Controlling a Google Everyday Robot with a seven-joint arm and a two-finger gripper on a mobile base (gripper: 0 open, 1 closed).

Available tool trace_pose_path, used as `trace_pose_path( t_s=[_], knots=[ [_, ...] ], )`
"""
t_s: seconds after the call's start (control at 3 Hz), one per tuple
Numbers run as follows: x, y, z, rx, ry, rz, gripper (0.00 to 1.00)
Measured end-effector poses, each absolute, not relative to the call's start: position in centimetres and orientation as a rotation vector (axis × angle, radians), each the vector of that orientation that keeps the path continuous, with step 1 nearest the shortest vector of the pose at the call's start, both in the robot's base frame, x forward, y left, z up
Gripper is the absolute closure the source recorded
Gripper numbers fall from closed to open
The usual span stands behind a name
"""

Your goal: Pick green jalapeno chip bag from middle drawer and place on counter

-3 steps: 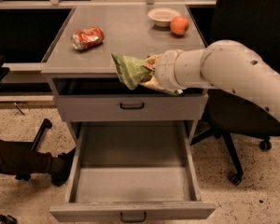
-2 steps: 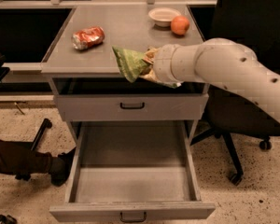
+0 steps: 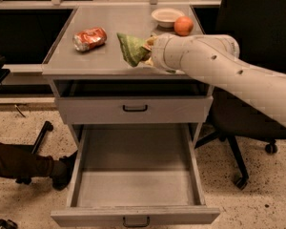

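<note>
The green jalapeno chip bag (image 3: 131, 48) is crinkled and hangs from my gripper (image 3: 148, 51), which is shut on its right end. The gripper holds the bag just above the front middle of the counter (image 3: 109, 23), the grey top of the cabinet. My white arm reaches in from the right. The middle drawer (image 3: 136, 175) is pulled out wide below, and its grey tray holds nothing that I can see. Its black loop handle (image 3: 135, 222) is at the bottom edge.
A crushed red-and-silver can (image 3: 89, 38) lies on the counter's left. A white bowl (image 3: 167, 17) and an orange (image 3: 183, 26) sit at its back right. The top drawer (image 3: 133, 109) is closed. A black office chair (image 3: 248, 128) stands to the right; a person's leg and shoe (image 3: 33, 163) lie at left.
My gripper has moved the green bag back, from in front of the counter's edge to above the counter's front.
</note>
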State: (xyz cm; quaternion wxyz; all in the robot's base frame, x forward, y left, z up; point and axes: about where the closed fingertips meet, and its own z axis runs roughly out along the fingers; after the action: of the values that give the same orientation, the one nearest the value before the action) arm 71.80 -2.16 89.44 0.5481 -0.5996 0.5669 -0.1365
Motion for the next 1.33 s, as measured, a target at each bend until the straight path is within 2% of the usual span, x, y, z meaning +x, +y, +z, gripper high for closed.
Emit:
trace_pose_path(
  t_s=[0.33, 1.0, 1.33],
  knots=[
    [74.4, -2.3, 88.4, -1.421, 1.349, -0.372, 1.0],
    [77.3, 0.8, 85.8, -1.533, 1.319, -0.431, 1.0],
    [77.3, 0.9, 85.7, -1.535, 1.318, -0.429, 0.81]
  ],
)
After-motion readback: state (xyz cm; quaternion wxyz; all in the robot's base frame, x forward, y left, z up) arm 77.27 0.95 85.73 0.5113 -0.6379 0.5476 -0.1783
